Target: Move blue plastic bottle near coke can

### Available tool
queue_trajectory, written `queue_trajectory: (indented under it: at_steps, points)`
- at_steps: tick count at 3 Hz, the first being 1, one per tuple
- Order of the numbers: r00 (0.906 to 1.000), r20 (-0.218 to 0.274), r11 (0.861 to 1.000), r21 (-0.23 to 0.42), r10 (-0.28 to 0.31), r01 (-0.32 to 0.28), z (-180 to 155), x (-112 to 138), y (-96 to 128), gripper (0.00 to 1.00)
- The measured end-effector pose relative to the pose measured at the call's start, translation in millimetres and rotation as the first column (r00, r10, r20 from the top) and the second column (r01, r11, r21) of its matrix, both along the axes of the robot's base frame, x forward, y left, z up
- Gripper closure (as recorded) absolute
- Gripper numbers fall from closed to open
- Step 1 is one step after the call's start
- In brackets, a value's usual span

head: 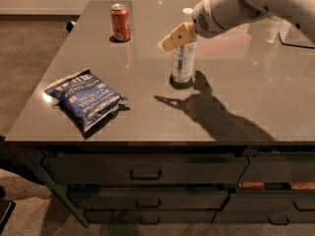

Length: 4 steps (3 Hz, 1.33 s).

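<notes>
The blue plastic bottle (182, 60) stands upright near the middle of the grey counter, its white cap peeking out above my gripper. The coke can (120, 22) stands at the far left of the counter, well apart from the bottle. My gripper (173, 38) reaches in from the upper right and crosses in front of the bottle's upper part, its tan fingers pointing left.
A flat blue chip bag (86, 98) lies near the counter's front left. The grey counter (256, 102) has drawers below its front edge. A white object (295, 36) sits at the far right edge.
</notes>
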<state>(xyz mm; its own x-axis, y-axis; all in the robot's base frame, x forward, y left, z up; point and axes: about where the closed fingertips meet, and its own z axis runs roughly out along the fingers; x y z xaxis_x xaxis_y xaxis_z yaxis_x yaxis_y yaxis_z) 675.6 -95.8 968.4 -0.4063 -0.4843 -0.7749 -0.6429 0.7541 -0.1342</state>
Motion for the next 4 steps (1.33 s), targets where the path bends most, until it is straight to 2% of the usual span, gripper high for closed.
queue_trajectory:
  at_steps: [1,3,4]
  points:
    - [1.0,-0.004,1.0,0.0,0.001,-0.001,-4,5,-1,0.24]
    - [0.9997,-0.012,1.0,-0.018,0.022,-0.022,4,13,9,0.86]
    - [0.9996,-0.014,1.0,-0.017,0.024,-0.024,2,13,10,1.0]
